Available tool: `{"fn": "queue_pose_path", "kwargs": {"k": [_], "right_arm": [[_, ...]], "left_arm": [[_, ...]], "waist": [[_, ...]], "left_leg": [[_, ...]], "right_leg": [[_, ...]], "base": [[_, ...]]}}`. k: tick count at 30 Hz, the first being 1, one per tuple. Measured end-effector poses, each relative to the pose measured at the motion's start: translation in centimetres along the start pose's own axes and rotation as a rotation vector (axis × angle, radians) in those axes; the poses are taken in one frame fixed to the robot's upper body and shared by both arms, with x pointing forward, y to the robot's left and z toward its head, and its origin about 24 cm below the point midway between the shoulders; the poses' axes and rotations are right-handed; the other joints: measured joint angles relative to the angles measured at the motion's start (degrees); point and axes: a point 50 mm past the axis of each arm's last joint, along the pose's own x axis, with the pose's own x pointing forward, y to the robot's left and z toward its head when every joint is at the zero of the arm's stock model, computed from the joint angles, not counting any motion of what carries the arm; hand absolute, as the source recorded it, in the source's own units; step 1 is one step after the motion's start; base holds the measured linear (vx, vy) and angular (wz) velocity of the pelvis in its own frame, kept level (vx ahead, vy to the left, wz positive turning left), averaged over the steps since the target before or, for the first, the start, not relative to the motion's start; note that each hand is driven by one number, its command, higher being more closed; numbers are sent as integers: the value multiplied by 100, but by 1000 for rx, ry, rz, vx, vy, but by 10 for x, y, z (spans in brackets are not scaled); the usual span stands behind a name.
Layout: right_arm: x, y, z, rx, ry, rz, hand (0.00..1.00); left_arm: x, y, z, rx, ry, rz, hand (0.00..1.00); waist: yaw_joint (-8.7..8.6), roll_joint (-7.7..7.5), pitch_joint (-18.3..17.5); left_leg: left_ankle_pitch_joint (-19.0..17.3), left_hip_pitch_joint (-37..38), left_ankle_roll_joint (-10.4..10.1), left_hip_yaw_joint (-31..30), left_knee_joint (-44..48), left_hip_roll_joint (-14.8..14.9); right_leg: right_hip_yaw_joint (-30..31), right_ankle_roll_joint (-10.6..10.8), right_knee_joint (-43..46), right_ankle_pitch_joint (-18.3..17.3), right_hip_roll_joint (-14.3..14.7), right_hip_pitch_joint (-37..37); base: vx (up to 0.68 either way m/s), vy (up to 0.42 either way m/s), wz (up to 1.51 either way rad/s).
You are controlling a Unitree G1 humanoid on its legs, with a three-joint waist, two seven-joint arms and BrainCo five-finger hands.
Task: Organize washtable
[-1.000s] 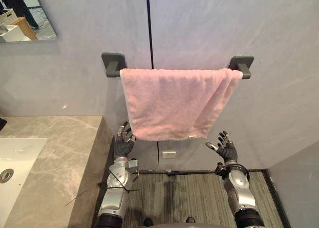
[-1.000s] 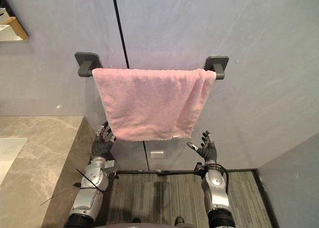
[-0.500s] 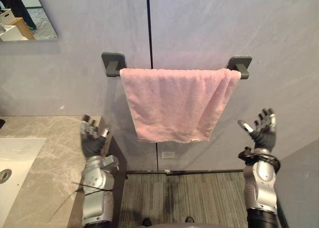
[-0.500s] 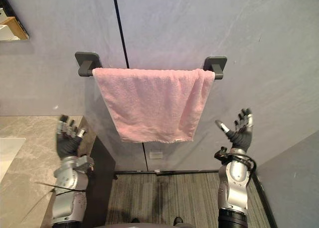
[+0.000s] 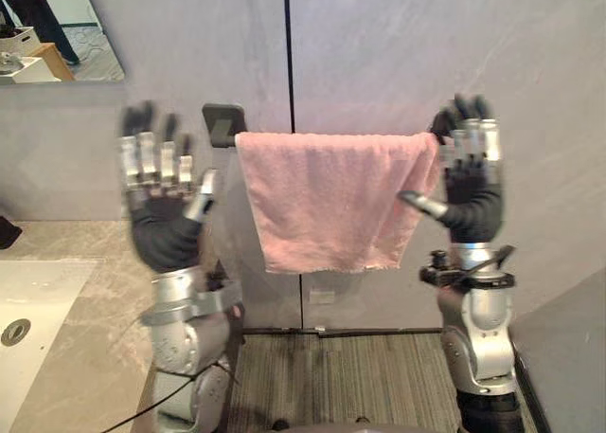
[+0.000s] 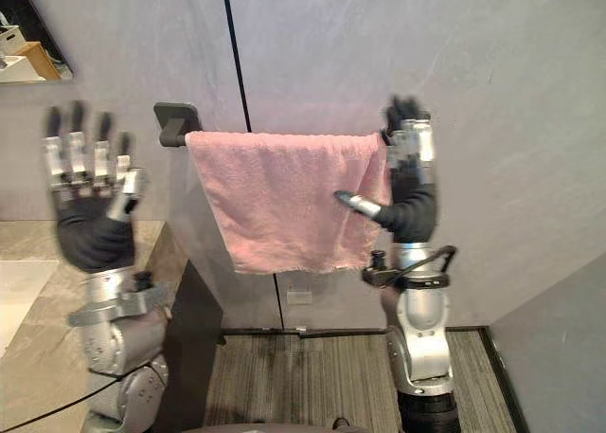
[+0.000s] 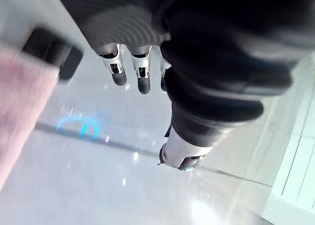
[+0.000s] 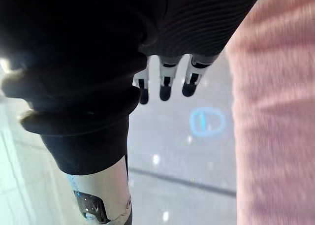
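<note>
Pink towel [image 5: 331, 196] is seen draped over the wall rail, hung between the left bracket [image 5: 222, 123] and the rail's right end, which is covered by the right hand [image 5: 471, 201]. Nothing is gripped. Left hand [image 5: 163, 215] is held up beside the towel's left edge, apart from it, fingers straight and spread, thumb out. Right hand is held up at the towel's upper right corner, fingers straight and close together, thumb pointed across the towel's right edge; contact there cannot be confirmed. In the right wrist view its fingers [image 8: 166, 84] are shown straight with the towel just beside them, not pinched. Progress, as judged: hanging is done and the towel is carried by the rail alone. Its left edge runs slanted and the right side looks bunched, so a straightening pass is probably what is left. On the visible stretch of counter [image 5: 95, 253] with its sink [image 5: 28, 310] no loose items are made out; the rest is cut off. Clearances: the wall is directly behind the rail, so room is offered only toward the robot. The counter's right edge sits just below the left hand and is to be cleared on any downward move. A side wall [image 5: 568, 357] closes in low on the right. Open floor [image 5: 360, 376] is found under the hem.
</note>
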Motion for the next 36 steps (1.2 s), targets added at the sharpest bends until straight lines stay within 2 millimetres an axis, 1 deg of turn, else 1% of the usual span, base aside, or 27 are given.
{"fn": "queue_pose_path", "kwargs": {"k": [1, 3, 7, 9, 13, 15, 16, 18, 23, 27, 28, 29, 32, 36], "right_arm": [[-1, 9, -3, 16, 16, 60, 0], [-5, 18, -14, 31, 71, 138, 0], [-20, 17, -37, 38, 213, 216, 0], [-26, 17, -47, 37, 279, 247, 0], [-37, 13, -66, 26, 387, 252, 0], [-41, 12, -72, 24, 419, 248, 0], [-45, 10, -79, 14, 458, 246, 0], [-50, 9, -86, 5, 494, 241, 0], [-57, 4, -106, -66, 600, 261, 0], [-51, -1, -123, -136, 657, 278, 0], [-46, -1, -128, -161, 664, 277, 0], [-44, -1, -129, -166, 665, 275, 0], [-39, -4, -133, -200, 678, 256, 0], [-42, -13, -139, -219, 712, 176, 0]], "left_arm": [[0, -13, -12, -81, 56, -82, 0], [-5, -27, -33, -175, 167, -173, 0], [-17, -32, -65, -252, 343, -216, 0], [-24, -33, -75, -271, 408, -235, 0], [-33, -27, -92, -259, 501, -215, 0], [-36, -25, -97, -252, 528, -205, 0], [-40, -22, -104, -241, 561, -195, 0], [-41, -20, -110, -227, 593, -192, 0], [-46, -10, -130, -142, 684, -196, 0], [-42, 0, -141, -57, 726, -184, 0], [-38, 3, -145, -29, 729, -177, 0], [-37, 5, -146, -21, 730, -174, 0], [-29, 10, -147, 31, 715, -164, 0], [-20, 30, -142, 91, 678, -72, 0]], "waist": [[-2, 8, -5], [-39, 18, -10], [-57, 24, -13], [-56, 27, -14], [-54, 61, -32], [-53, 74, -40], [-51, 96, -58], [-49, 129, -105], [-57, 117, -140], [-55, 105, -146], [-49, 103, -144], [-49, 102, -144], [-42, 89, -137], [-43, 57, -118]], "left_leg": [[0, 10, 0, 2, 0, -6], [0, 40, 1, 5, 0, -15], [4, 68, 7, 26, 0, -22], [6, 86, 10, 26, -2, -33], [6, 116, 10, 50, -6, -61], [6, 115, 10, 56, -6, -63], [6, 98, 10, 61, -5, -67], [8, 26, 12, 79, -2, -69], [8, -99, 11, 77, 0, -34], [26, -204, 33, 87, 3, -35], [26, -214, 33, 85, 4, -36], [26, -217, 33, 78, 4, -36], [25, -227, 33, 70, 4, -38], [26, -238, 34, 43, 3, -38]], "right_leg": [[-1, 9, 21, -6, -6, -1], [1, 34, 71, -25, -16, 5], [20, 35, 119, -36, -21, -2], [22, 40, 154, -57, -22, -13], [40, 39, 155, -61, -29, -19], [44, 39, 153, -61, -31, -21], [45, 39, 146, -61, -35, -39], [53, 39, 144, -56, -39, -119], [56, 23, 3, 28, -43, -173], [65, 17, -89, 105, -35, -196], [64, 17, -89, 105, -35, -201], [65, 17, -89, 105, -35, -201], [61, 17, -89, 105, -37, -204], [55, 17, -89, 105, -36, -209]], "base": [[0, 0, 0], [0, 0, 0], [-45, -6, -3], [-42, -4, 0], [-47, 1, -2], [0, 0, 0], [0, 0, 0], [-7, -2, -2], [0, 0, 0], [4, -6, 1], [-3, -19, 4], [-13, -22, 3], [-13, -6, 1], [-48, -23, 1]]}}
